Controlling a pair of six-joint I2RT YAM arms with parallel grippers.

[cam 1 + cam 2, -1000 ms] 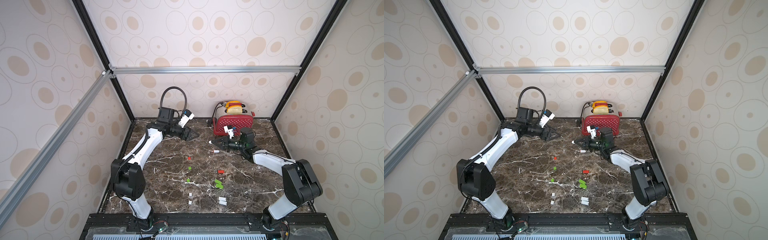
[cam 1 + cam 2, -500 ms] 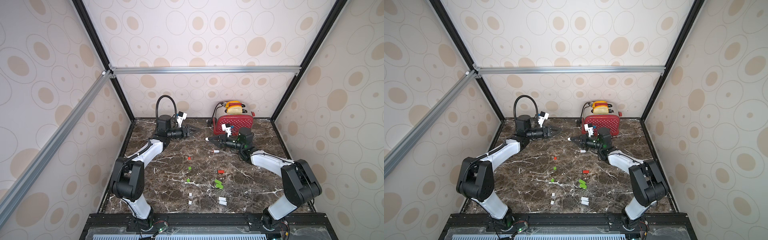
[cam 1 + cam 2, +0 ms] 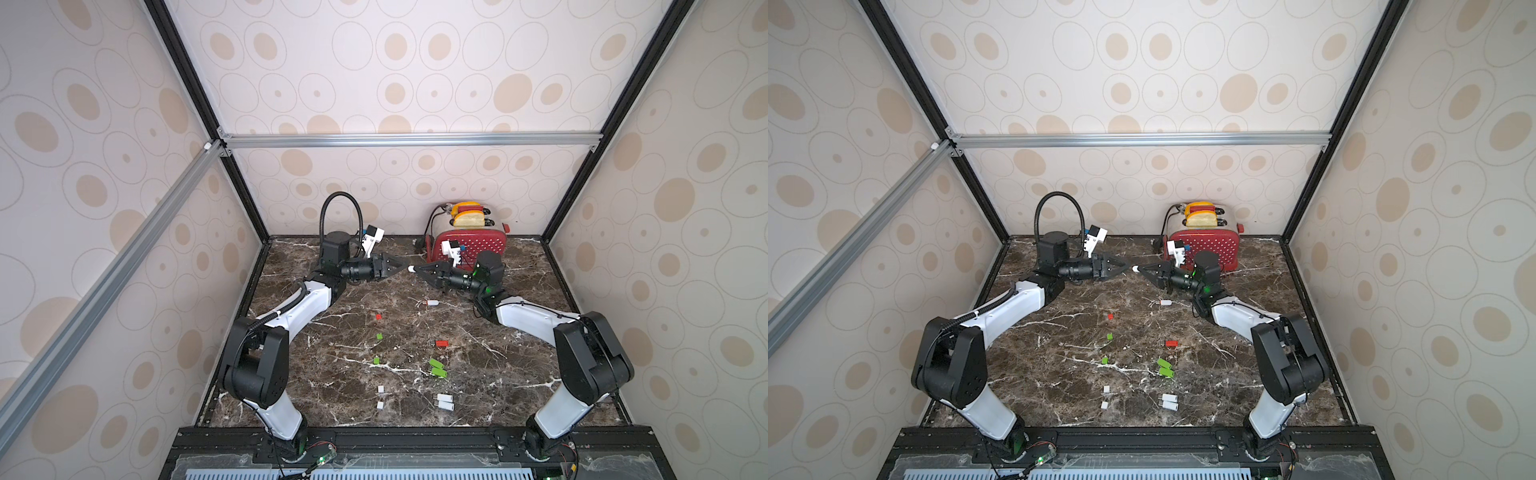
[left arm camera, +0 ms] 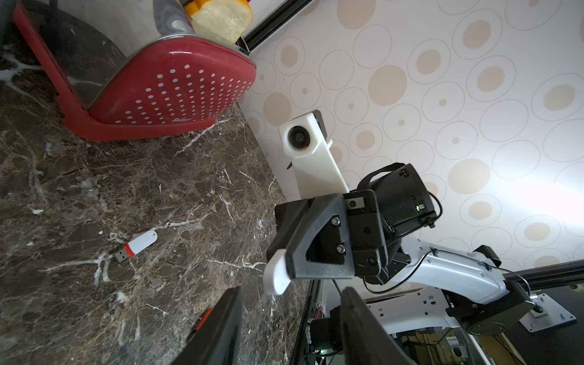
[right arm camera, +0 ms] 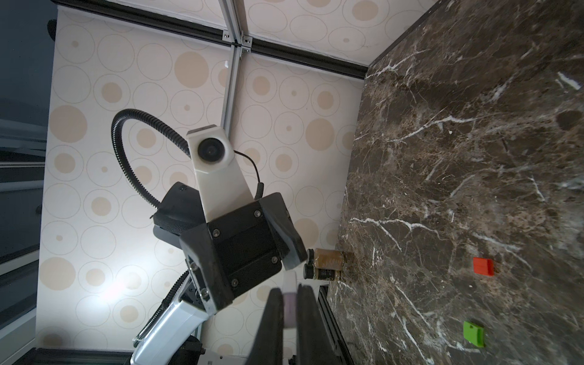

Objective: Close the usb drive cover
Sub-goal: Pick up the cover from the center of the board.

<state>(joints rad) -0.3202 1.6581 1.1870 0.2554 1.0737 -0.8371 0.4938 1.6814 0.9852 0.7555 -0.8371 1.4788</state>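
The two arms meet nose to nose over the back middle of the marble tabletop (image 3: 519, 374), both lifted clear of it. The right gripper (image 3: 418, 270) is clenched on a white USB piece (image 3: 411, 269). Its rounded end pokes out toward the left gripper (image 3: 400, 267), very near its tip. The red toaster (image 3: 469, 249) stands close behind the right gripper against the back wall. In front and below there is open marble.

From the left wrist, that gripper's fingers (image 4: 221, 328) stand apart with nothing between them. I cannot tell how much of the white piece is buried in the right fingers (drive body or cap, hard to say), and the right wrist view shows it only as a pale blur.

A loose white USB drive (image 3: 432, 302) lies flat on the marble near the right gripper, its connector bare. Small red, green and white pieces (image 3: 437, 368) dot the front middle. Only the right wrist view catches two brown jars (image 5: 327, 265) at the table's edge by the wall.
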